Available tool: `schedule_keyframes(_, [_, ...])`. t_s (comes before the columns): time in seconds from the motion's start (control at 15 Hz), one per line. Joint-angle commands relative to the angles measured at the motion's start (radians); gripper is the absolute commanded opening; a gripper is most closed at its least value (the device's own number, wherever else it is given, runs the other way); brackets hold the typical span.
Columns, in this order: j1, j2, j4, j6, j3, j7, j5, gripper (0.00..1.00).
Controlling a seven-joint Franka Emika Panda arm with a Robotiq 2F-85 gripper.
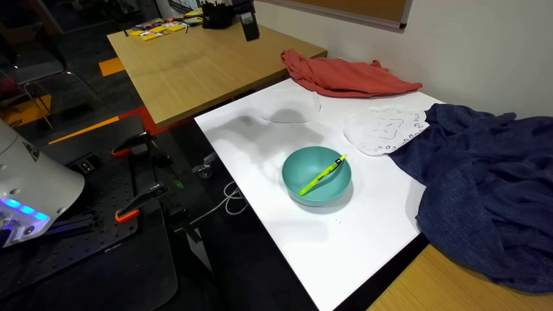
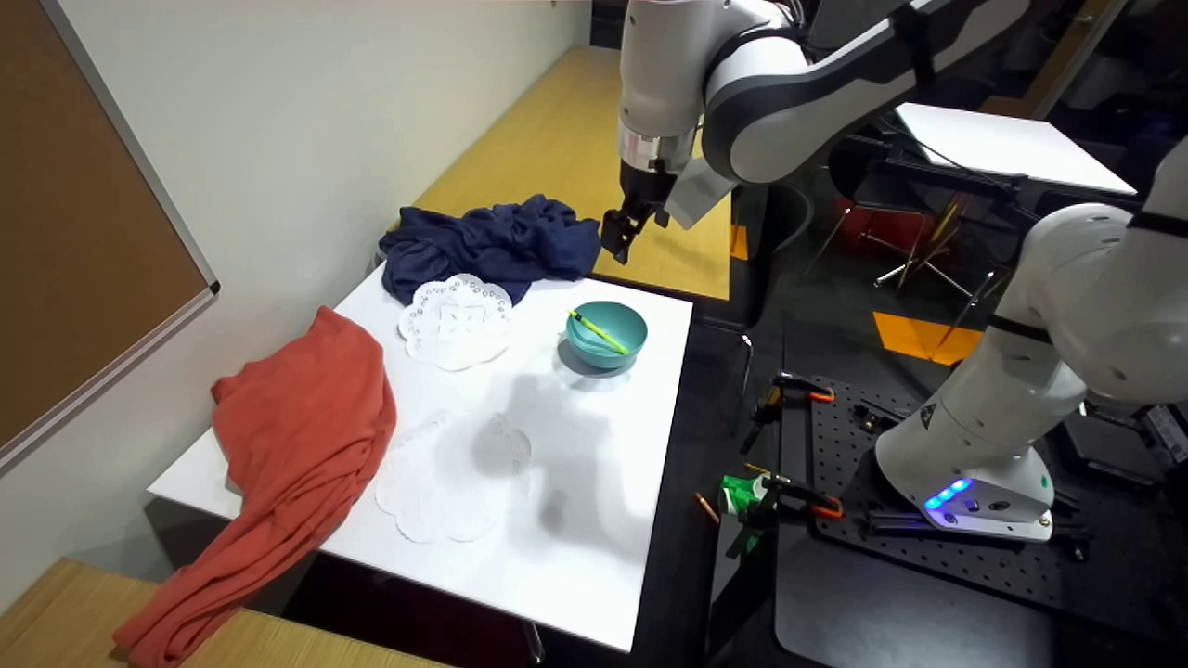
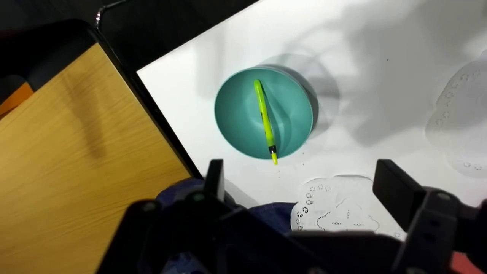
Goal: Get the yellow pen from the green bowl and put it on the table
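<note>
The yellow pen (image 1: 322, 176) leans inside the green bowl (image 1: 294, 167), its dark-banded tip end over the rim. The pen (image 2: 597, 332) and bowl (image 2: 624, 320) also show in the other exterior view. In the wrist view the pen (image 3: 265, 116) lies across the bowl (image 3: 234, 114), above the fingers in the picture. The bowl stands on the white table (image 1: 311, 246). My gripper (image 3: 298, 171) is open, with nothing between its fingers. In an exterior view my gripper (image 2: 620, 239) hangs above the table's far end, higher than the bowl and apart from it.
A navy cloth (image 1: 488, 194) and a red cloth (image 1: 345, 77) lie along the wall side of the table. Two white doilies, a patterned one (image 1: 382, 129) and a fainter one (image 1: 289, 106), lie flat. Wooden tables (image 1: 207, 65) adjoin both ends. A wall (image 2: 306, 139) runs behind.
</note>
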State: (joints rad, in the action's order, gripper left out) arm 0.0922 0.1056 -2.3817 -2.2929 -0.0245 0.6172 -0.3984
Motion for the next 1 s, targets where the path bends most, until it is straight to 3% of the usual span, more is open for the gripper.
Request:
schedule_keyframes(0.0, [0.015,-0.079,0.012,-0.106,0.024,0.084,-0.082,1.0])
schedule_keyframes(0.53, [0.014,-0.304,0.062,-0.276,0.154,0.003,-0.075,1.0])
schedule_keyframes(0.93, [0.021,-0.502,0.144,-0.418,0.192,-0.261,0.06,1.0])
